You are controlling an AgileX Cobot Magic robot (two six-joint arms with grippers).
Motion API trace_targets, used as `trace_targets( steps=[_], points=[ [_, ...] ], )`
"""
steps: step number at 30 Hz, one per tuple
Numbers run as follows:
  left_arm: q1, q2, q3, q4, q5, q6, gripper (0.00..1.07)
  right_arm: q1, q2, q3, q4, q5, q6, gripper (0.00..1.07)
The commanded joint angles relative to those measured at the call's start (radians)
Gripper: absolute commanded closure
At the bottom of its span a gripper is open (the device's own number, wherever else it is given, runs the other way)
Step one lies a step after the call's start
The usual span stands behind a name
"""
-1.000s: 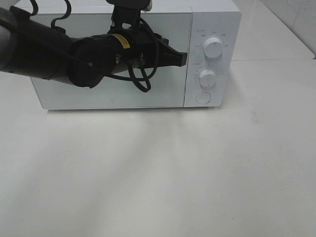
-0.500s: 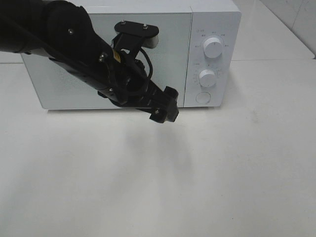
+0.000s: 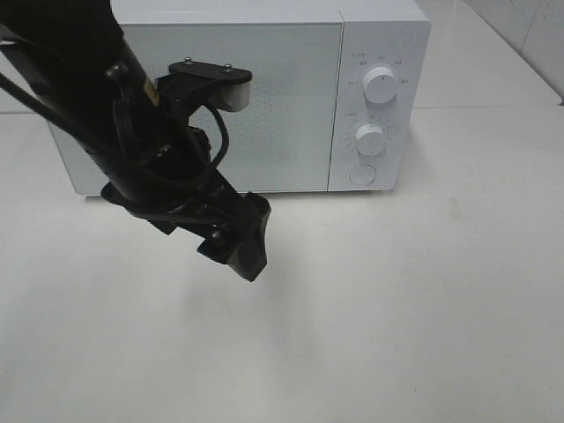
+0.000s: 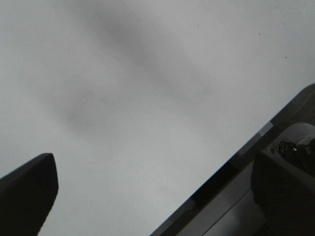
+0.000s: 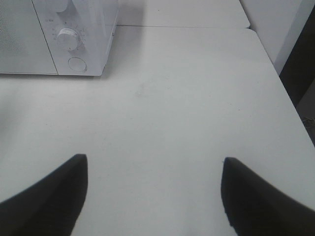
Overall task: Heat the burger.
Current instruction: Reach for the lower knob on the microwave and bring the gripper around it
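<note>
1. Two grippers are showing, and both are holding nothing. The left gripper (image 3: 249,263) is hanging over the table (image 3: 414,317). Its jaws are standing apart, with only bare table showing between them.
2. The right gripper (image 5: 152,162) is standing wide apart over the table too. It is gripping nothing and is hanging well away from the microwave (image 3: 388,35).
3. The left arm (image 3: 132,150) is crossing in front of the door (image 3: 291,106), which is sitting shut.
4. The burger is not showing in any view. It may be sitting behind the shut door, but I cannot tell, because the door is hiding the inside.
5. The top knob (image 3: 380,84), the lower knob (image 3: 370,139) and the round button (image 3: 362,174) are sitting beside the door. Nothing is touching them.
6. I am guessing a knob is waiting to be turned to start the heat.
7. Things could be going wrong from here:
   - The left arm is hanging close to the microwave, so a swing could be bumping it.
   - The knobs are looking smooth and round, so fingers could be slipping off.
   - A poke landing on the button could be popping the door open.
   - If the burger is not inside, the microwave would be heating nothing.
</note>
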Motion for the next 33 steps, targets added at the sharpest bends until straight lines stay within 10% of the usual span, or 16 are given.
trace_targets(
  steps=[1,19,33],
  points=[
    [0.047,-0.035,-0.006,-0.001,0.079,-0.047,0.06,-0.004,-0.027,0.002,0.001,0.000,-0.011,0.34],
    [0.532,-0.233,-0.006,0.093,0.314,-0.060,0.06,-0.004,-0.027,0.002,0.001,0.000,-0.011,0.34],
    [0.648,-0.426,0.103,0.130,0.357,-0.062,0.06,-0.004,-0.027,0.002,0.001,0.000,-0.011,0.34]
  ],
)
